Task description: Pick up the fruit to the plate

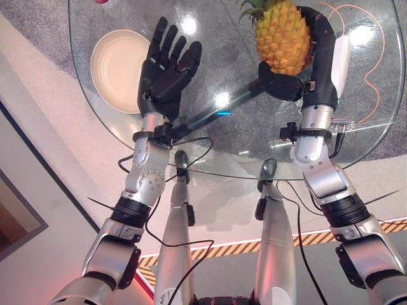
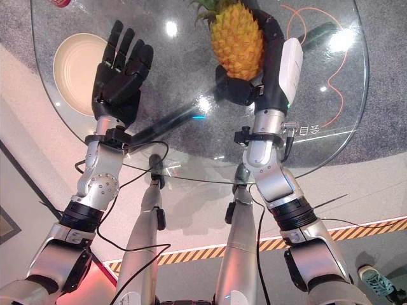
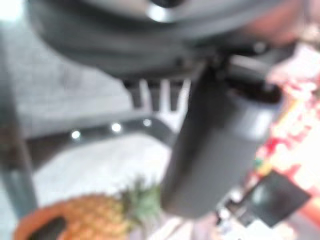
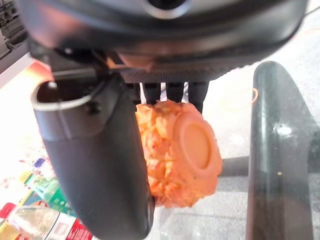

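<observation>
Right hand has fingers and thumb wrapped round the orange plastic pineapple at table's 1 o'clock; top-heavy fruit may twist out before the cream round plate at 10 o'clock; left hand relaxed.

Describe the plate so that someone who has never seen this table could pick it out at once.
Start at the round glass table. On its left part, just beyond the open left hand, lies the plate. It is the round, cream, shallow dish with nothing in it, unlike the orange pineapple gripped in the right hand.
</observation>
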